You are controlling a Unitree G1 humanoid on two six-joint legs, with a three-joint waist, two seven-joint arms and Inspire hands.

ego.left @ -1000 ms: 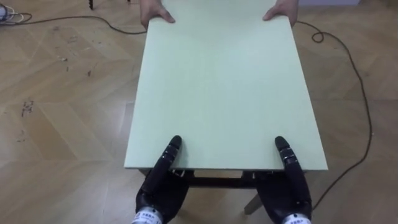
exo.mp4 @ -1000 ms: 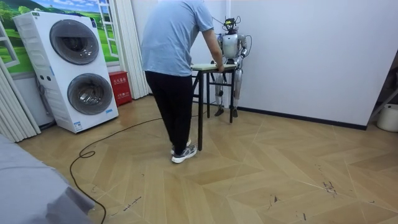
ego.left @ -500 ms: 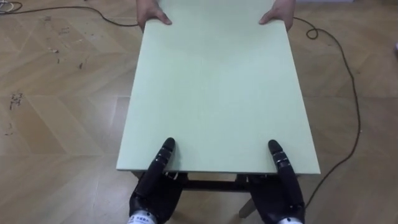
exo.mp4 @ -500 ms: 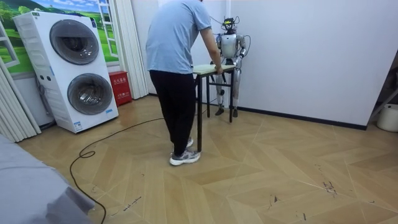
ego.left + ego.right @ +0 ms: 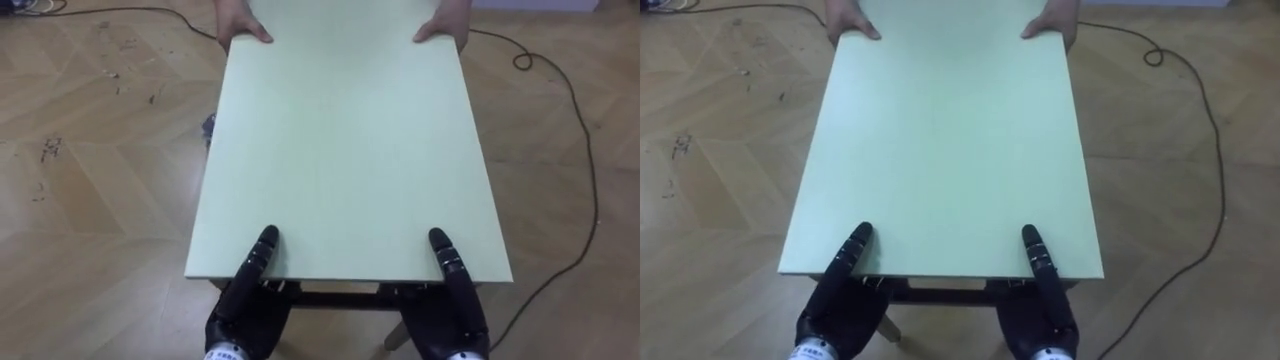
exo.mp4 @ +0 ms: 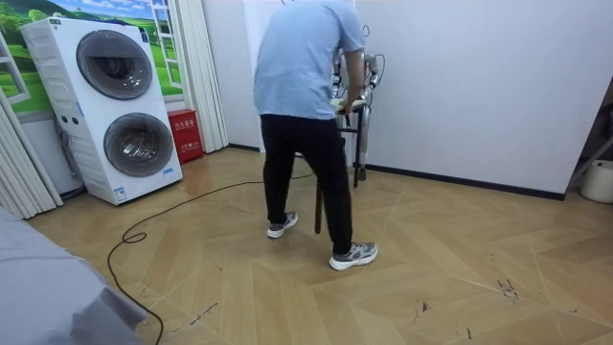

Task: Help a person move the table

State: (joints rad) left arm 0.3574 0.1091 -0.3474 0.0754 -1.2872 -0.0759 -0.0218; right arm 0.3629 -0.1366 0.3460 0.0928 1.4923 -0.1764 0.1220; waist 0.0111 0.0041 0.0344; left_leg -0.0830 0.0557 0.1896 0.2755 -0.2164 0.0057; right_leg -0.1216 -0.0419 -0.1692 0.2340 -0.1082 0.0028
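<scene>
A pale green table (image 5: pixel 340 150) stretches away from me, lengthwise. My left hand (image 5: pixel 245 305) grips its near edge at the left, thumb flat on top and fingers tucked beneath. My right hand (image 5: pixel 450 310) holds the same edge at the right in the same way. At the far end a person's hands (image 5: pixel 240 25) clasp both corners. In the room view the person (image 6: pixel 306 67) bends over the table's end, striding, and hides most of me and the table against the white wall.
A dark cable (image 5: pixel 570 110) loops over the wooden floor right of the table, and the same cable (image 6: pixel 163 216) lies at the room view's left. Stacked washing machines (image 6: pixel 115 105) and a red box (image 6: pixel 184 134) stand left. The white wall (image 6: pixel 479 86) is close behind me.
The person has stepped toward the room view's right, and the table has gone that way with them. My hands keep their hold; the eye views shifted a little.
</scene>
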